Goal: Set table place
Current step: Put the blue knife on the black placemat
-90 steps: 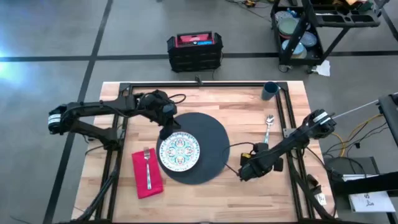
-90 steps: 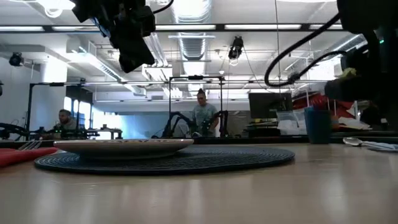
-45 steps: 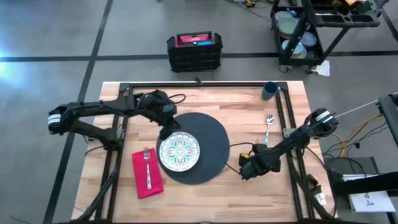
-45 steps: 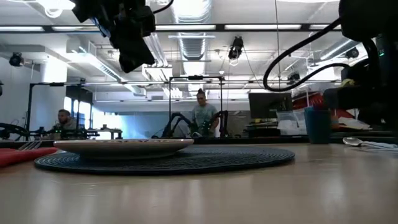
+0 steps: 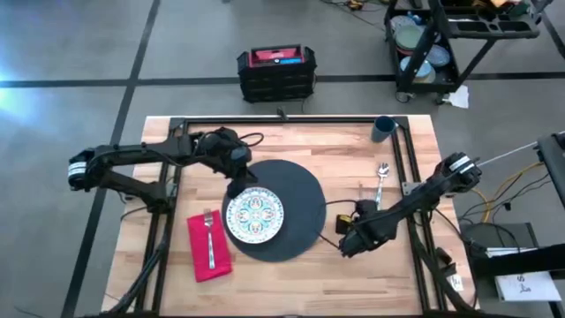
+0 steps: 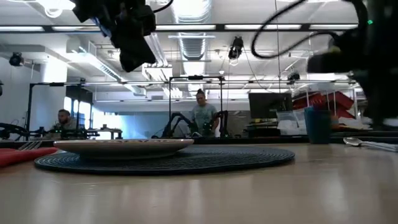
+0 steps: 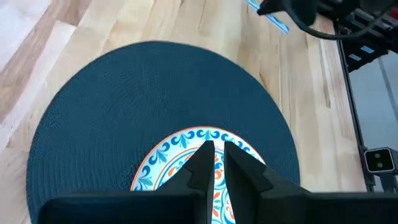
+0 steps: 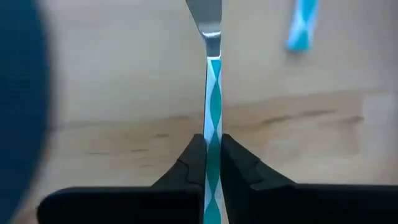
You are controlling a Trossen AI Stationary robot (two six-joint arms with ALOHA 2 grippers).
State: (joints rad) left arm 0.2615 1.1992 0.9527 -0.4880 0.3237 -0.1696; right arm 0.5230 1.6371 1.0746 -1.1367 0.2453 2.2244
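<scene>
R gripper [image 5: 347, 244] is clamping the knife [image 8: 212, 68] by its teal-white handle, just right of the mat [image 5: 300, 216] on the table [image 5: 344, 159] — L gripper [image 5: 237, 187] is hovering over the plate [image 5: 254, 216], fingers nearly shut, holding nothing.

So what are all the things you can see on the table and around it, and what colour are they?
mat: 1, dark grey, middle of table.
plate: 1, white with colourful pattern, on the mat.
napkin: 1, red, beside the mat.
fork: 1, silver, on the napkin.
spoon: 1, silver, near the table's right edge.
cup: 1, dark blue, far right corner.
knife: 1, silver blade, teal-and-white handle, held.
people: 2, in the room behind.
left gripper: black, above the plate's edge.
right gripper: black, shut on the knife, right of the mat.
</scene>
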